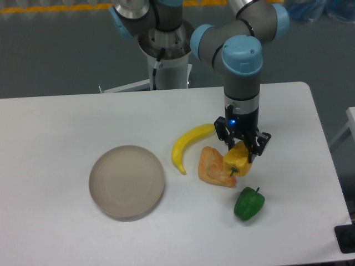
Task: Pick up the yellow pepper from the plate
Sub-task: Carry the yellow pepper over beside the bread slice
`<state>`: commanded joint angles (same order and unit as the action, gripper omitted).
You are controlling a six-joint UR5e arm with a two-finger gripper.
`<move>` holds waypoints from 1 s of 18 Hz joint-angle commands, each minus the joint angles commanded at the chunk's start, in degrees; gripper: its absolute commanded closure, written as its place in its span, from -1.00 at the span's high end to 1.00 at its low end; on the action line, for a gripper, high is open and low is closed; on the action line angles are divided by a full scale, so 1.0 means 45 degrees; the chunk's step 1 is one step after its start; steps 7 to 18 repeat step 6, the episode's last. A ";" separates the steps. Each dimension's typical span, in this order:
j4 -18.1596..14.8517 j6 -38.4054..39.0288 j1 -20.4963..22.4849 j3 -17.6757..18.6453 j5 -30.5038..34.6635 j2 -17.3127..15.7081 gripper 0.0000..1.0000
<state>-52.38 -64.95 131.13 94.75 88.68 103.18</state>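
**Yellow pepper pinched in the jaws, off the plate**

Right now the gripper (242, 148) points down at a slant over the right half of the white surface (66, 116), and its jaws are pinching the yellow pepper (237, 159) from two sides. The pepper sits tilted between the black fingers, its short dark stem turned down and to the left. Its lower edge overlaps the right side of an orange, flat, bread-like piece (213, 166) lying on the surface; whether the two touch cannot be told from this view.

The plate (127, 181), round and beige-tan, lies well apart to the left with nothing on it. Between the plate and the orange piece lies a curved yellow banana (187, 146), its upper end reaching toward the gripper. A green pepper (249, 203) rests on the surface just below and to the right of the held pepper, apart from it. A blue light glows on the gripper's body above the fingers, and the arm's grey and light-blue joints rise behind it toward the base at the surface's far edge.
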 joint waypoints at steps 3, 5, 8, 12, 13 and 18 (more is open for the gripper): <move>-0.0020 0.0000 0.0000 -0.0098 -0.0019 0.0000 -0.26; -0.0020 0.0000 -0.0019 -0.0118 -0.0019 0.0020 -0.26; -0.0020 0.0000 -0.0020 -0.0176 0.0000 0.0039 -0.26; -0.0020 0.0000 -0.0020 -0.0176 0.0000 0.0039 -0.26; -0.0020 0.0000 -0.0020 -0.0176 0.0000 0.0039 -0.26; -0.0020 0.0000 -0.0020 -0.0176 0.0000 0.0039 -0.26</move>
